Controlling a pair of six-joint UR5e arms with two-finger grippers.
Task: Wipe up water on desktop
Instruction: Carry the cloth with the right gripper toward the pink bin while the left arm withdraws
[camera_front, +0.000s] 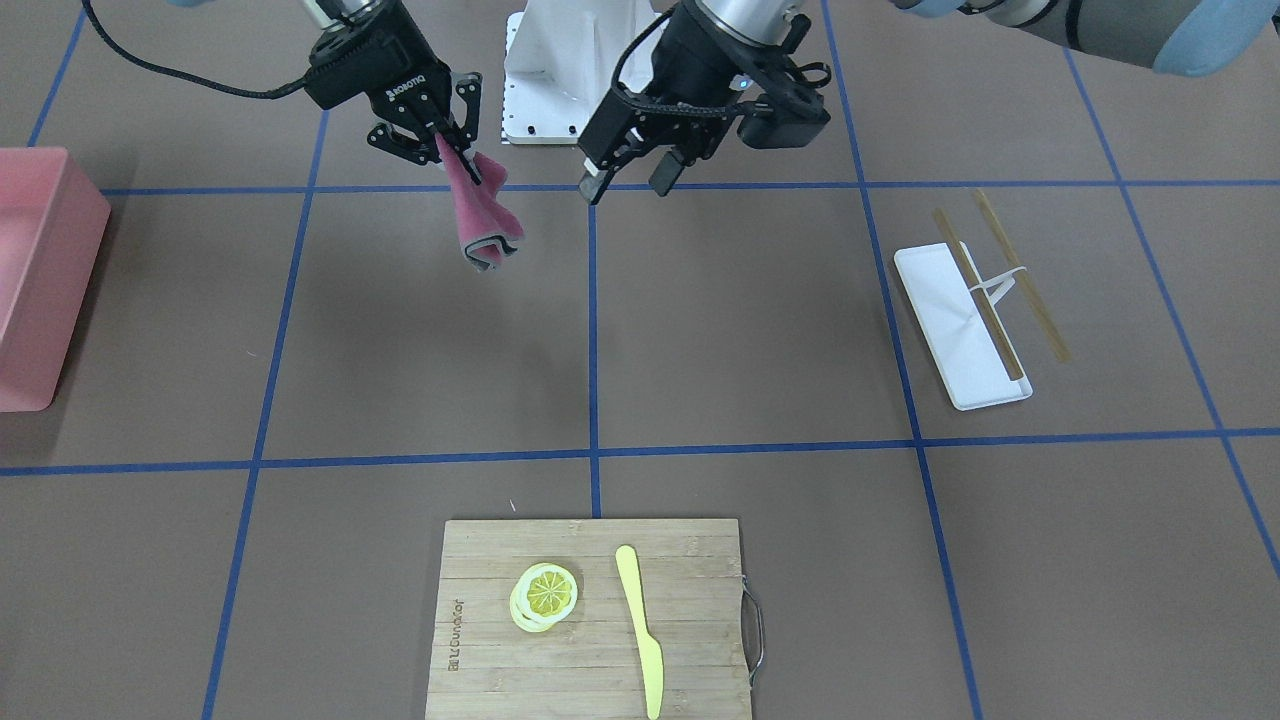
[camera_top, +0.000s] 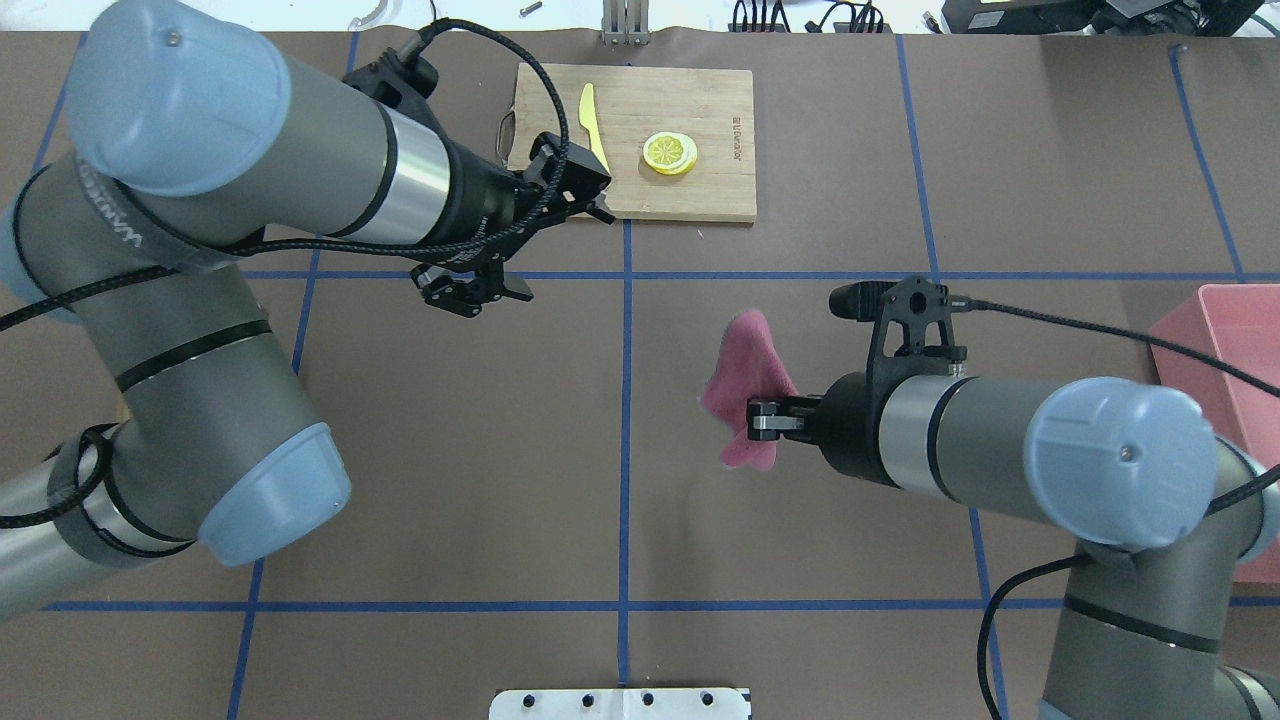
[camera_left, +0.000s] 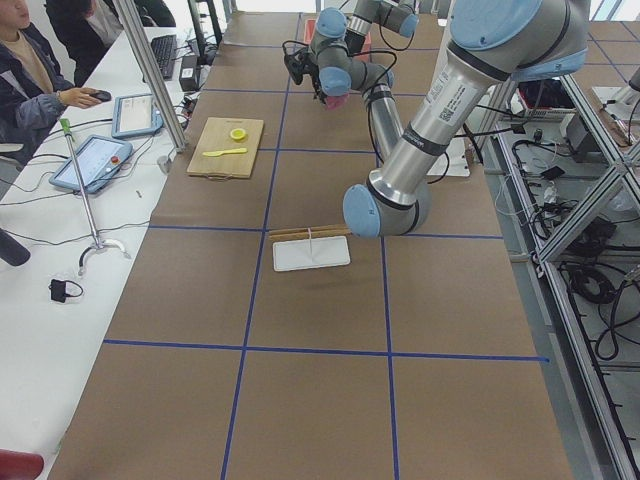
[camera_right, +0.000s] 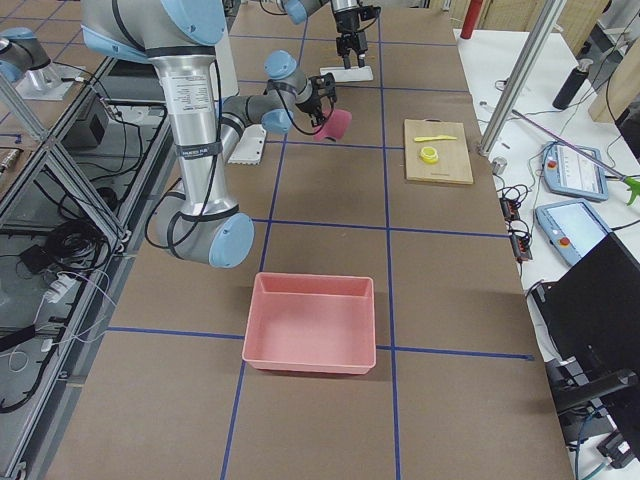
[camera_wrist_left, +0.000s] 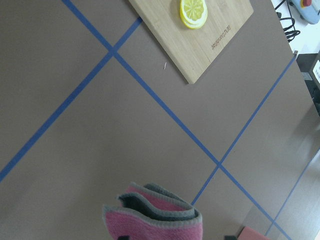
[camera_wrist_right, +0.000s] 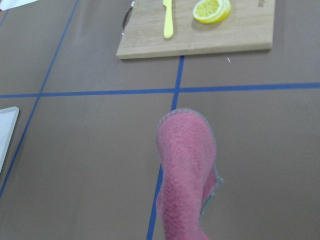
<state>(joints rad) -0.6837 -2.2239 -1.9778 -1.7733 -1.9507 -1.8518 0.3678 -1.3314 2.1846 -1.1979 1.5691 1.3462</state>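
The desktop (camera_front: 740, 330) is a brown surface with blue tape lines; I can make out no water on it. My right gripper (camera_front: 455, 150) is shut on a folded pink cloth (camera_front: 480, 205) that hangs above the desktop near the middle tape line. The cloth also shows in the overhead view (camera_top: 745, 370), the right wrist view (camera_wrist_right: 185, 165) and the left wrist view (camera_wrist_left: 155, 217). My left gripper (camera_front: 628, 185) is open and empty, held above the desktop beside the cloth, a short gap away. In the overhead view it (camera_top: 475, 295) is just in front of the cutting board.
A bamboo cutting board (camera_front: 590, 620) with a lemon slice (camera_front: 545, 595) and a yellow knife (camera_front: 640, 630) lies at the far edge. A pink bin (camera_front: 40, 270) stands on my right. A white stand (camera_front: 955, 330) with two raised wooden bars lies on my left.
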